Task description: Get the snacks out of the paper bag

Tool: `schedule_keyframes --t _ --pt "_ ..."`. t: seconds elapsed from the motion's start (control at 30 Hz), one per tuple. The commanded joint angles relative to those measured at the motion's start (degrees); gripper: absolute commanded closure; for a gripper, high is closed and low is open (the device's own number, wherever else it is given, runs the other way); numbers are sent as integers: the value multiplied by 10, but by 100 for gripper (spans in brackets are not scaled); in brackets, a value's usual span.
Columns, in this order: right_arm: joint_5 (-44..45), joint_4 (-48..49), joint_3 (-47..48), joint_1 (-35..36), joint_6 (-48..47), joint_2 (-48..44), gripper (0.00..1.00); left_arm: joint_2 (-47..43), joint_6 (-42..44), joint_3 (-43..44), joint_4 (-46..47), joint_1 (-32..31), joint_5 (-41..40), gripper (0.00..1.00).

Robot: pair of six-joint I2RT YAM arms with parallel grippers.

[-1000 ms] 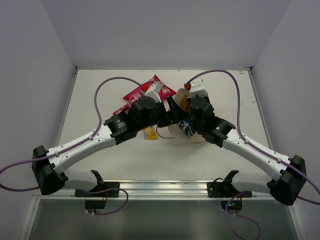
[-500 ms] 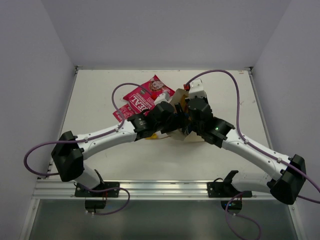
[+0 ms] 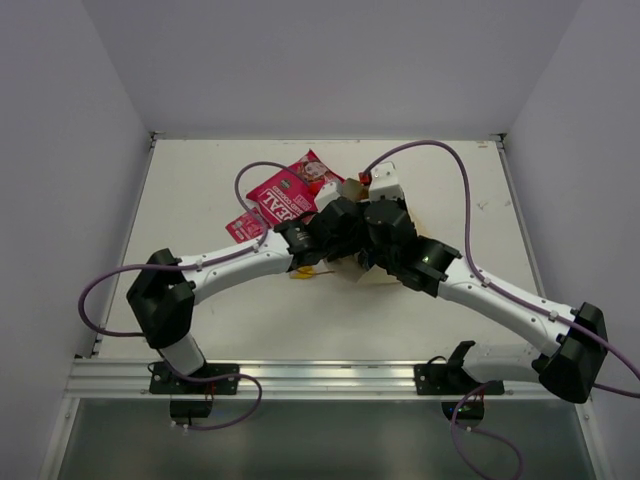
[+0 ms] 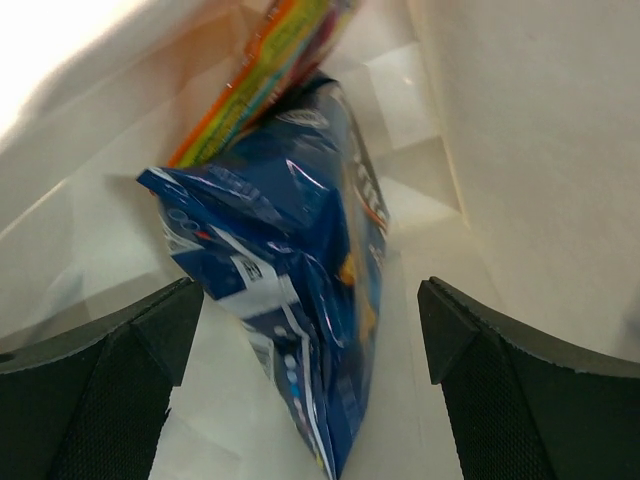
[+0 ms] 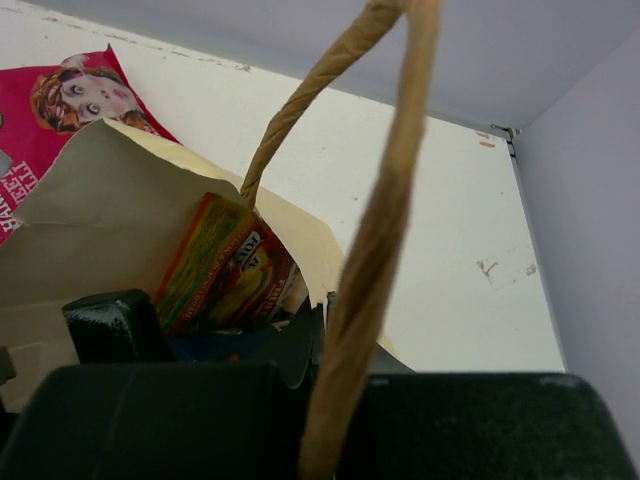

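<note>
The left arm [image 3: 240, 262] reaches from its base at the near left edge diagonally across the table [image 3: 200, 180], bent at the elbow. Its wrist is tipped into the mouth of the paper bag [image 5: 110, 190]. Inside, the left gripper [image 4: 310, 390] is spread wide, one finger on each side of the blue chip bag [image 4: 300, 290], which stands on edge between them. The left finger [image 4: 110, 390] is just beside it, and nothing is gripped. The striped candy bag [image 4: 270, 60] leans behind the chip bag, deeper in.

The right arm [image 3: 490, 295] comes in from the near right, elbow bent, and meets the left arm over the bag. The right gripper [image 5: 320, 385] looks closed on the bag's cord handle [image 5: 375, 230], which rises from between the fingers.

Out on the table lie the magenta pouch [image 3: 290, 185], the small pink packet [image 3: 243, 225] and the yellow bar [image 3: 303, 271] — all left of the bag.
</note>
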Motion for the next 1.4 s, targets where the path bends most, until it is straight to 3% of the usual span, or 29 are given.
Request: schedule_keyframes --t 0.0,0.27,0.33,0.47,0.57,0.6,0.7,0.8,1.23,1.37 --pt "8 9 28 5 33 -2 100 20 -20 25 -13 6 -41 5" --pt "-6 2 24 8 48 -5 100 60 -29 35 -21 12 -47 6" --pt "-9 -1 23 9 53 -5 100 64 -30 35 -20 14 -50 10" --pt "-6 -6 23 8 53 -8 100 79 -29 40 -16 17 -43 29" --pt "-4 -5 18 8 52 -11 100 83 -23 39 -6 18 -32 55" --pt "-4 -4 15 8 53 -12 100 82 -21 39 -6 18 -31 68" --pt "-2 -5 10 8 54 -10 100 77 -10 39 -5 20 -32 87" --pt "9 -7 6 9 54 -5 100 63 -2 39 -11 23 -33 99" --pt "38 -7 -33 -3 51 4 100 -96 128 125 -80 30 -58 100" --pt "42 -7 -41 -9 48 1 100 -139 159 155 -114 40 -21 100"
